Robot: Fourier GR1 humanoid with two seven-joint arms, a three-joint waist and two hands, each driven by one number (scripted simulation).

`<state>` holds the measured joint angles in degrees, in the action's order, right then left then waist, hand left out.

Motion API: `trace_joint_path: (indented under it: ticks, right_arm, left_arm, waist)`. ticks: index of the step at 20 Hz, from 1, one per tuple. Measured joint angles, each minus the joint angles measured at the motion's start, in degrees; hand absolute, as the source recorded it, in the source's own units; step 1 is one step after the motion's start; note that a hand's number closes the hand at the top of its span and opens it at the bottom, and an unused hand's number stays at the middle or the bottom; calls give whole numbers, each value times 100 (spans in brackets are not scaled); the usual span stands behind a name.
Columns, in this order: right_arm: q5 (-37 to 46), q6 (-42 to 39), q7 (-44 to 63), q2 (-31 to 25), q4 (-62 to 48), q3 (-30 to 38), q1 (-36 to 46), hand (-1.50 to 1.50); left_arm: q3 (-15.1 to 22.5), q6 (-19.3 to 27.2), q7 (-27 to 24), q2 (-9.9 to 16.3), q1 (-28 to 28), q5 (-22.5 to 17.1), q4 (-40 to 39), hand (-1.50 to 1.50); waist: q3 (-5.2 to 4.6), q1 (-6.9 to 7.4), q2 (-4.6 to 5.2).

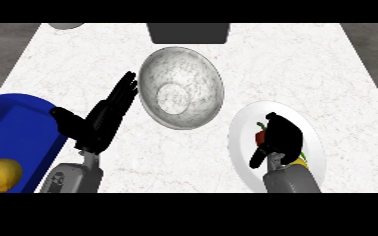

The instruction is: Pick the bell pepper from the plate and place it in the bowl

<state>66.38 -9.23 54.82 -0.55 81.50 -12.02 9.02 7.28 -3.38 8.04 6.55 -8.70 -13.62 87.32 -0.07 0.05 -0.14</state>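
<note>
A white plate (pixel 247 130) lies at the right of the counter. On it sits the bell pepper (pixel 260 137), red with a green stem, mostly hidden under my right hand (pixel 282 138), whose fingers curl down over it. Only a red edge and some green show beside the hand. A grey speckled bowl (pixel 181 87) stands in the middle of the counter, left of and above the plate. My left hand (pixel 103 117) stays open to the left of the bowl, fingers straight and pointing up.
A blue tray (pixel 26 130) fills the lower left, with a yellow object (pixel 7 175) on it. A dark grey box (pixel 188 32) stands at the back edge behind the bowl. A grey round thing (pixel 66 25) shows at the back left.
</note>
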Motion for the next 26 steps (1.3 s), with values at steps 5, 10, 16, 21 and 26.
trace_joint_path:
  ticks: [5,10,16,21,26]
  right_arm:
    - [123,154,-242,-43,-37,-70,11,150]
    - [180,273,-454,-50,-319,-32,162,150]
    - [-49,322,43,-58,-487,-575,558,150]
    - [-1358,589,628,-15,-289,-1349,1248,150]
    - [-1981,822,1149,-73,-181,-1738,2008,150]
  left_arm:
    - [14,-37,51,-78,170,125,173,0]
    - [44,9,58,-234,204,259,222,0]
    - [-114,-100,213,-195,61,179,220,0]
    - [96,-219,251,-285,-82,201,167,0]
    - [-11,-126,244,-226,-192,307,108,0]
  waist:
    - [-9,0,-12]
    - [-34,1,-40]
    - [-39,44,-22]
    - [10,522,61]
    - [-2,707,54]
